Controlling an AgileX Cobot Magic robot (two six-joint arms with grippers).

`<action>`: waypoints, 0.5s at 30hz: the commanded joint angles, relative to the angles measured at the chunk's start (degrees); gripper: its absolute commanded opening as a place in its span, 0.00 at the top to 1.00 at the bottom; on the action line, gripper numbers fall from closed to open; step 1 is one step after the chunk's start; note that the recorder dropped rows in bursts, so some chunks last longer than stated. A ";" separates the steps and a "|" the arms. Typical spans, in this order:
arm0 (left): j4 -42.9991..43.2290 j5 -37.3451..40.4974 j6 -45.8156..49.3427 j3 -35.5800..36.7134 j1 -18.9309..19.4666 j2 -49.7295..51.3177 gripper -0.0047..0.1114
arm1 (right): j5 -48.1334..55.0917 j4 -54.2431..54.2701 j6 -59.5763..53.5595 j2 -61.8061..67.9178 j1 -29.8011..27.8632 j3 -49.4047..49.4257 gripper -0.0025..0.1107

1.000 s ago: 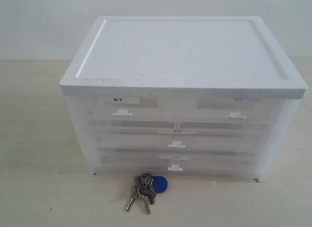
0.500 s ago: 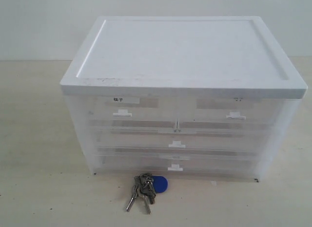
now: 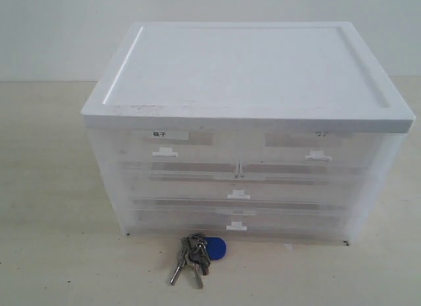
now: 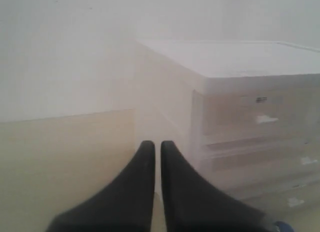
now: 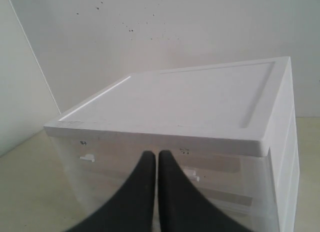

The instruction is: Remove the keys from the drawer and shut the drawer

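Left wrist view: I read the left gripper [image 4: 157, 144] with its fingers together, holding nothing. The right wrist view gives the same for the right gripper [image 5: 152, 153]. Only the exterior view shows the keys [image 3: 195, 253] whole, lying on the table [image 3: 52, 253] just in front of the cabinet [image 3: 243, 69]. The drawer [image 3: 316, 151] sits closed. Keys and drawers lie as in the earlier frames.

1. A pale beige table [image 3: 52, 253] carries everything.
2. A translucent drawer cabinet [image 3: 243, 181] with a white top stands upright on it.
3. The keys [image 3: 196, 252], with their round blue fob, lie flat on the table just in front of the cabinet's base, near its middle.
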 commanded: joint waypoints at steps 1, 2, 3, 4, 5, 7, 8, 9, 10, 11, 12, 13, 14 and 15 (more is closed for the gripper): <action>0.75 2.41 -1.20 0.21 8.12 -0.73 0.92 | 0.10 0.07 -0.11 -0.28 -0.10 0.17 0.98; 0.75 3.24 -1.20 0.21 9.75 -1.57 0.92 | 0.10 0.07 -0.11 -0.28 -0.10 0.17 0.98; 0.99 4.29 -1.20 0.21 11.95 -2.94 0.92 | 0.10 0.07 -0.11 -0.28 -0.10 0.17 0.98; 0.99 5.73 -1.20 0.21 14.28 -4.19 0.92 | 0.10 0.07 -0.11 -0.28 -0.10 0.17 0.98; 0.99 7.23 -1.20 0.21 16.60 -4.19 0.92 | 0.10 0.07 -0.11 -0.28 -0.10 0.17 0.98; 0.99 8.33 -1.20 0.21 20.41 -4.19 0.92 | 0.10 0.07 -0.11 -0.28 -0.10 0.17 0.98; 0.99 9.08 -1.08 0.21 22.13 -4.19 0.92 | -0.04 0.07 -0.11 -0.28 -0.10 0.17 0.98; 0.99 9.79 -1.08 0.21 23.61 -4.19 0.92 | -0.04 0.07 -0.11 -0.28 -0.10 0.17 0.98; 1.31 10.73 -1.08 0.21 24.82 -4.19 0.92 | -0.04 0.07 -0.11 -0.28 -0.10 0.17 0.98; 2.60 12.67 -1.08 0.21 26.41 -4.19 0.92 | -0.04 0.07 -0.11 -0.28 -0.10 0.17 0.98; 3.52 14.03 -1.08 0.21 26.82 -4.19 0.92 | -0.04 0.07 -0.11 -0.28 -0.10 0.17 0.98; 4.80 14.61 0.52 0.21 27.05 -4.19 0.92 | -0.04 0.07 -0.11 -0.28 -0.10 0.17 0.98; 4.80 14.61 1.30 0.21 27.05 -4.19 0.92 | -0.04 0.07 -0.11 -0.28 -0.10 0.17 0.98; 4.80 14.61 1.46 0.21 27.05 -4.19 0.92 | -0.04 0.07 -0.11 -0.28 -0.10 0.17 0.98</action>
